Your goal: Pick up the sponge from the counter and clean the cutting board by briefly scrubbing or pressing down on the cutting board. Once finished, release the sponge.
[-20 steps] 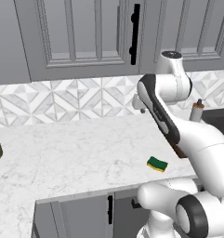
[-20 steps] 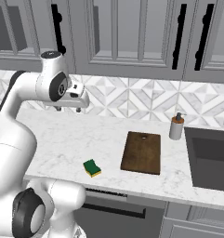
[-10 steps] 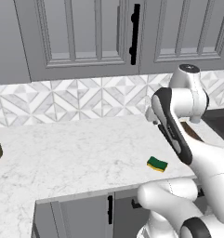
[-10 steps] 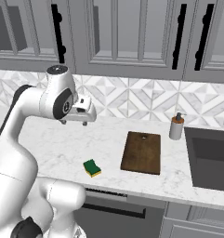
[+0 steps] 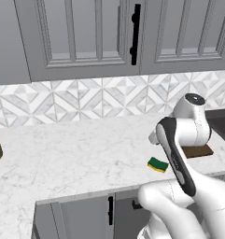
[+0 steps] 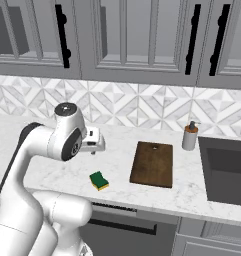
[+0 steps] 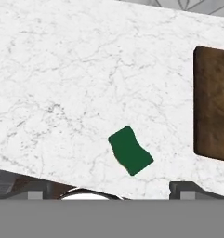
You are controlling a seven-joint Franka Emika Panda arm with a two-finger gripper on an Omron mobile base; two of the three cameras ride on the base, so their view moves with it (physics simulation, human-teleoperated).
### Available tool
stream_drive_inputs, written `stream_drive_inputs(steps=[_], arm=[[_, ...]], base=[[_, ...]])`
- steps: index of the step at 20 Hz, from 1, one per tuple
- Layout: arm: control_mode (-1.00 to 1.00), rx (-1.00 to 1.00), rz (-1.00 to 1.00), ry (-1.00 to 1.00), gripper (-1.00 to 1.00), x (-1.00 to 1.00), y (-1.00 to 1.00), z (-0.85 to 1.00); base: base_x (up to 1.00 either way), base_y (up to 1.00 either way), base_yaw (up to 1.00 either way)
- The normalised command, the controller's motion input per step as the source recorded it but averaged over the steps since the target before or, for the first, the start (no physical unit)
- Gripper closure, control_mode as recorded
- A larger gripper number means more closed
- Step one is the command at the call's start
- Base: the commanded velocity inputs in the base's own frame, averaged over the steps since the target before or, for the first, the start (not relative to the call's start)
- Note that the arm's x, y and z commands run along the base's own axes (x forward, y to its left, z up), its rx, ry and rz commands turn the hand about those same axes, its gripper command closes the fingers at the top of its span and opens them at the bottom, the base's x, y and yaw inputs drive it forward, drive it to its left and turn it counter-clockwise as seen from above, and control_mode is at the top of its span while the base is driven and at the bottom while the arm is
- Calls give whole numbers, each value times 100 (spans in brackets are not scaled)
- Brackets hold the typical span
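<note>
— What do we have behind the work area?

— We see grey upper cabinets (image 6: pixel 137 35) with panelled doors and black vertical handles (image 6: pixel 192 37) running along the top, and under them a tiled backsplash (image 6: pixel 142 102) in white and pale grey with a geometric diamond pattern.

— And lower down?

— We find grey base cabinets (image 5: pixel 81 217) with a black handle (image 5: pixel 110 210) under the white marble-look surface (image 5: pixel 72 158). To the right we make out a dark sink (image 6: pixel 227 170) set into the surface, with a small brown-and-white soap bottle (image 6: pixel 190 136) standing just beside it near the backsplash. The light looks even to us, with soft shadows
</note>
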Motion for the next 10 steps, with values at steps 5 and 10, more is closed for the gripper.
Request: stream_drive_inputs(steps=[5, 10], arm=[[-100, 0, 1, 9, -100, 10, 0, -28], [-100, -1, 0, 11, -100, 7, -3, -41]], base=[[0, 0, 0], [0, 0, 0]])
